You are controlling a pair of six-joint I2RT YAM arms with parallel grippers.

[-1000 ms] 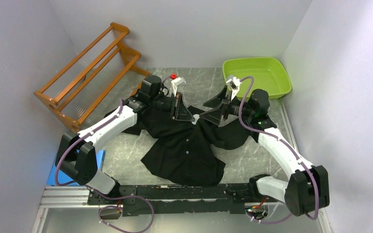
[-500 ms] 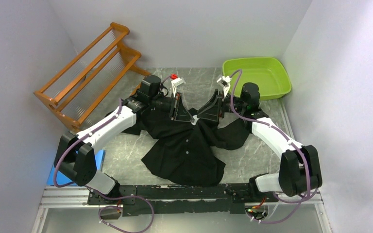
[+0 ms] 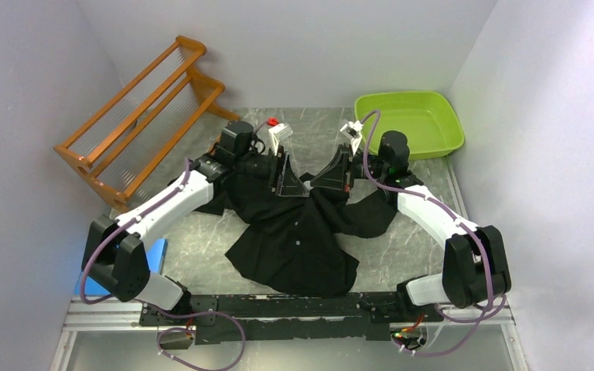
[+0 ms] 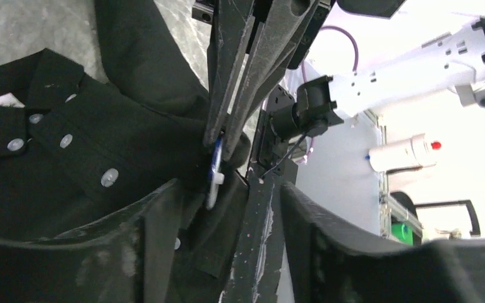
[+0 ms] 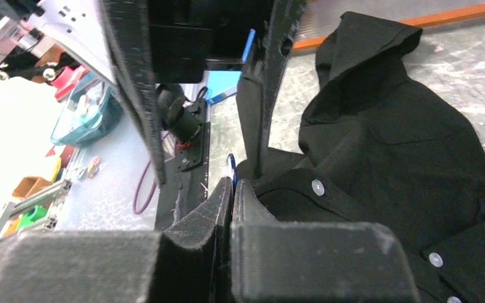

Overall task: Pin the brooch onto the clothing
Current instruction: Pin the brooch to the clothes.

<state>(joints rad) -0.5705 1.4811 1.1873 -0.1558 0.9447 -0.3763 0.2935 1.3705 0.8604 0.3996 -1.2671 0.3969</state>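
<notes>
Nearest you, the shirt (image 3: pixel 294 247) lies crumpled on the table (image 3: pixel 201 239). Its hem points toward 6 o'clock, its button front faces up, and its sleeves spread toward 9 and 3 o'clock. At its far end, by the collar, your two grippers meet tip to tip. The right gripper (image 5: pixel 232 184) reaches in from 3 o'clock with its fingers pressed together on the brooch (image 4: pixel 214 172), a small blue and white piece poking out past the tips, close over the dark cloth beside the buttons. The left gripper (image 3: pixel 300 187) comes in from 9 o'clock with its fingers parted, one on each side of the brooch, gripping nothing. You cannot tell whether the pin is through the cloth. Beyond them stand an orange rack (image 3: pixel 189 48) at 10 o'clock and a green tub (image 3: pixel 410 124) at 1 o'clock.
</notes>
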